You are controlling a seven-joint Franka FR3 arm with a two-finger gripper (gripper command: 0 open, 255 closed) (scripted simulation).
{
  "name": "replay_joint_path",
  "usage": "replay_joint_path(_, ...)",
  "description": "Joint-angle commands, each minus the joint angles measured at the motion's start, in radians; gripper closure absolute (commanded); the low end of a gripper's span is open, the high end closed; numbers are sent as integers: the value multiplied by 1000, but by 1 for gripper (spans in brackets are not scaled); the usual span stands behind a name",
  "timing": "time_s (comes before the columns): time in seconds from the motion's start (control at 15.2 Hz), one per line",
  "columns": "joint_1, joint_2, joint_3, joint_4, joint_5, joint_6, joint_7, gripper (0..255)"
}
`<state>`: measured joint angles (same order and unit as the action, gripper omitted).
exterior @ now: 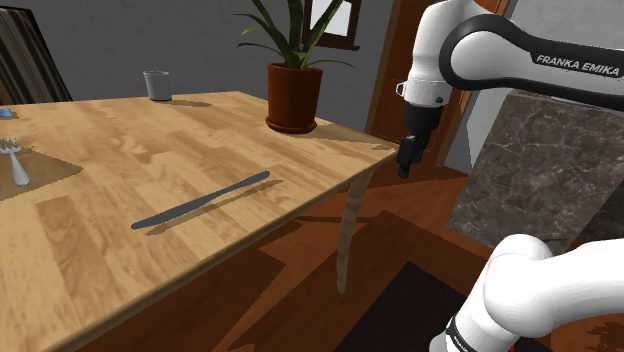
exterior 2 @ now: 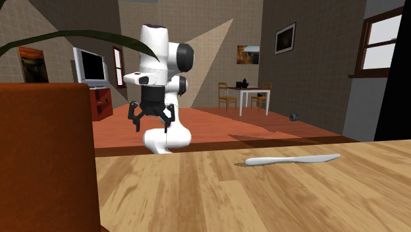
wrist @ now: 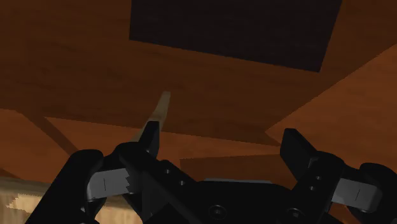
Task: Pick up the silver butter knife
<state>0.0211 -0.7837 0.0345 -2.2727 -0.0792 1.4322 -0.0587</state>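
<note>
The pincer (exterior 2: pixel 150 120) hung with its two black fingers (wrist: pixel 296 150) spread wide apart, and nothing was clasped between them. The second exterior view showed that spread head-on. The shoulder view gave the pincer (exterior: pixel 405 160) edge-on, hanging past the table's corner above the floor. The wrist view looked past the fingers onto red-brown floor, a dark rug (wrist: pixel 235 28) and a pale table leg (wrist: pixel 162 108).

The butter knife (exterior: pixel 200 207) lay flat on the wooden table (exterior: pixel 120 130), well apart from the pincer, at about eight o'clock from it in the shoulder view, where it looked dark grey. In the second exterior view the knife (exterior 2: pixel 293 159) looked pale and sat at about four o'clock from the pincer.

The shoulder view also showed, reckoned from the knife, a potted plant (exterior: pixel 294 97) at one o'clock, a grey cup (exterior: pixel 157 85) at twelve and a fork (exterior: pixel 15 160) on a brown mat (exterior: pixel 40 178) at nine. The second exterior view instead showed a television (exterior 2: pixel 90 66) and a dining set (exterior 2: pixel 250 95) behind the arm.
</note>
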Motion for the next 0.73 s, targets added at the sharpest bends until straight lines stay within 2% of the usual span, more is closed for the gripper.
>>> replay_joint_path(0.0,0,0,0,0,0,0,0,0)
replay_joint_path(0.66,125,358,31,283,-14,75,-263,0)
